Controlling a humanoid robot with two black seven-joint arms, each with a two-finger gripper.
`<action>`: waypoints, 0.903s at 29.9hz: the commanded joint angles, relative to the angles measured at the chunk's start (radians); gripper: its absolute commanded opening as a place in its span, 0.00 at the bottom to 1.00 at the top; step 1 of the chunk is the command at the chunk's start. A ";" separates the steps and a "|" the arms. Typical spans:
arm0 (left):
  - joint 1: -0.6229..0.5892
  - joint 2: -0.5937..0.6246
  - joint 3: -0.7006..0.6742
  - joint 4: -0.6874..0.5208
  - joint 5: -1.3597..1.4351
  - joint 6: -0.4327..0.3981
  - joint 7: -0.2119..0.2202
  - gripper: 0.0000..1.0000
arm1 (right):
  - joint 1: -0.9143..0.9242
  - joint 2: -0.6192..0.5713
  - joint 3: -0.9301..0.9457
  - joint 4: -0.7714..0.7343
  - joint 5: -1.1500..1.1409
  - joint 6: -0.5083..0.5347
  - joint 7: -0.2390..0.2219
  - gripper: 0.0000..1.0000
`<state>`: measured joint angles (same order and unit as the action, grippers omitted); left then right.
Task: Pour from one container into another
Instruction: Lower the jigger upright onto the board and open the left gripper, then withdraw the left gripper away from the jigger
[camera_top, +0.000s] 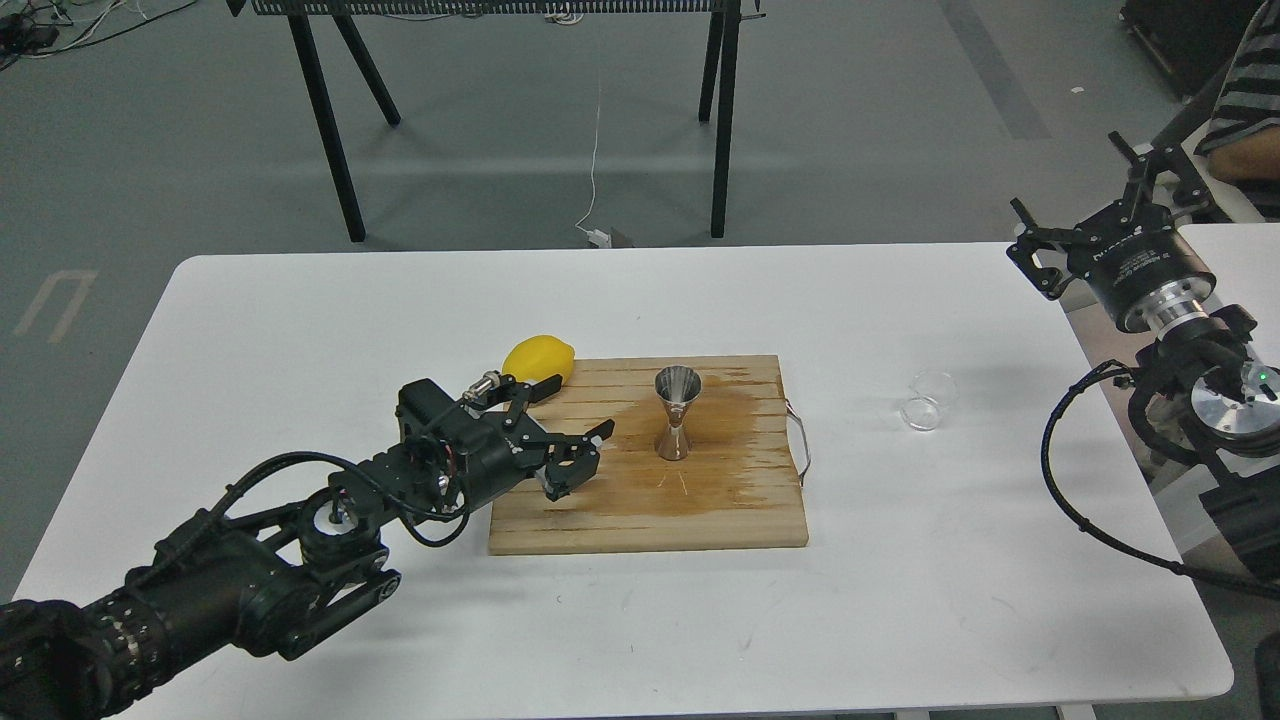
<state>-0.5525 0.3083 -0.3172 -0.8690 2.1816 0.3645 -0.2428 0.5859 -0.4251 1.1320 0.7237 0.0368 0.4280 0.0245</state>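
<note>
Left gripper (578, 458): fingers spread, holding nothing, poised over the near left part of the cutting board (735, 515), pointing right toward the steel jigger (677, 413); the jigger stands just to the right of the fingertips, apart from them, upright on its lower cone, long axis vertical, upper cone open to the view and showing no visible liquid. Right gripper (1040, 255): fingers spread and empty, raised beyond the far right edge of the counter (300, 330); the glass cup (927, 402) sits on the bare counter near and to the left of it, well apart from the fingers, right of the board; whether the cup holds any liquid cannot be told through the clear glass. Judgement: the right arm is nearer to the cup, the left to the jigger, so the pour would call for the right fingers to descend leftward onto the cup. Lemon (540, 358): at the board's far left corner, behind the left gripper.
</note>
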 joint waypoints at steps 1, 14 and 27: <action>0.026 0.103 -0.016 -0.067 0.000 0.008 0.000 0.85 | 0.000 0.003 0.000 0.000 0.000 0.000 0.000 0.99; 0.178 0.374 -0.319 -0.272 -0.225 0.044 -0.007 0.85 | 0.002 0.005 0.000 0.000 0.000 -0.003 -0.001 0.99; -0.064 0.390 -0.453 -0.085 -1.423 -0.343 -0.010 0.85 | 0.014 0.005 -0.001 0.003 0.000 -0.002 -0.011 0.99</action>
<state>-0.5447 0.7047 -0.7466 -1.0409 0.9716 0.1604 -0.2506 0.5965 -0.4199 1.1309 0.7249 0.0368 0.4248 0.0143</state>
